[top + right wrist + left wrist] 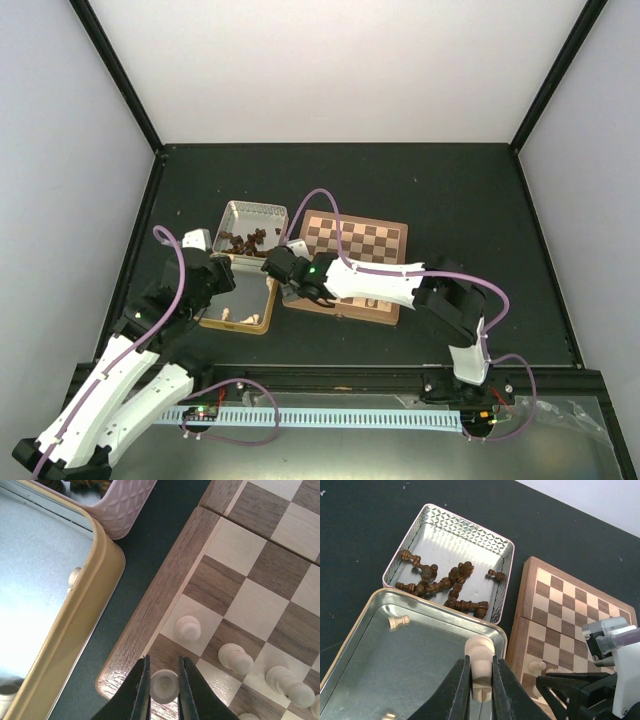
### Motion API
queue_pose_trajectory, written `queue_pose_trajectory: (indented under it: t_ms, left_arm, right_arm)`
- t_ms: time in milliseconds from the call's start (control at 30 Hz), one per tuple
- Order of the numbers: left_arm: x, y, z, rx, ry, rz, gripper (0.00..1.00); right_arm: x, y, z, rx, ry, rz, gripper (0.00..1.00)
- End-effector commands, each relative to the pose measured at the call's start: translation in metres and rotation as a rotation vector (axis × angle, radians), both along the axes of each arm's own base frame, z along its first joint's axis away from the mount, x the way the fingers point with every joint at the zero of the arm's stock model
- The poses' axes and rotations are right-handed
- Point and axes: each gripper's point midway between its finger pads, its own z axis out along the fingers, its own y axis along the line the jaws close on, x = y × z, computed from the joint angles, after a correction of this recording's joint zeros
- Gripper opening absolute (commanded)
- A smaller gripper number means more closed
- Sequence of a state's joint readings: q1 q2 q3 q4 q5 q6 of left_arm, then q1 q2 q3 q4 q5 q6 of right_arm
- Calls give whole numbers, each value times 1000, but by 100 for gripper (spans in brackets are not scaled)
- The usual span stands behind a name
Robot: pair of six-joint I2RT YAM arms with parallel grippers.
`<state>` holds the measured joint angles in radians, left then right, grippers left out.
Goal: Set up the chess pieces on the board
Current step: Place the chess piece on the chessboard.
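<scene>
Your right gripper (163, 664) pinching cream chessman (164, 687) at board (150, 615) corner, left gripper (480, 662) pinching cream piece (480, 650) near tin rim (440, 611).

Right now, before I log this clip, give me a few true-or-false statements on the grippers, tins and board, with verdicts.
1. The left gripper is open and empty. False: it is shut on a cream piece above the gold-rimmed tin.
2. The right gripper is shut on a second cream piece at a corner of the board. True.
3. The dark pieces stand on the board. False: they lie heaped in the patterned tin.
4. Other cream pieces are already on the board. True.
</scene>
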<state>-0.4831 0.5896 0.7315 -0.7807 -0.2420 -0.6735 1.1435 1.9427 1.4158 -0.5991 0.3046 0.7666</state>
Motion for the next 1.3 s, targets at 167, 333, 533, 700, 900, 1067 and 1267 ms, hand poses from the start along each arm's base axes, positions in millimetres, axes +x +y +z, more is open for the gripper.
queue_pose_trajectory:
  t_ms: [167, 333, 533, 700, 900, 1067, 1267]
  left_arm:
    - [0, 1, 11, -5, -15, -2, 10]
    - [0, 1, 12, 1, -19, -6, 10]
    - [-1, 2, 12, 3, -18, -6, 10]
    - [-1, -1, 13, -3, -21, -22, 10]
    - [0, -23, 20, -23, -46, -154, 10]
    - [-3, -65, 31, -84, -60, -392, 10]
    - [-18, -116, 35, -162, 20, -694, 13]
  right_arm:
    - [3, 4, -1, -37, -29, -33, 15]
    - [3, 4, -3, -55, -20, -33, 23]
    - [2, 5, 0, -43, -16, -30, 30]
    - [0, 6, 12, -14, -17, -21, 30]
    - [3, 1, 64, 92, -90, -34, 37]
    - [10, -20, 110, 196, -151, -82, 43]
    - [24, -79, 136, 289, -245, -238, 43]
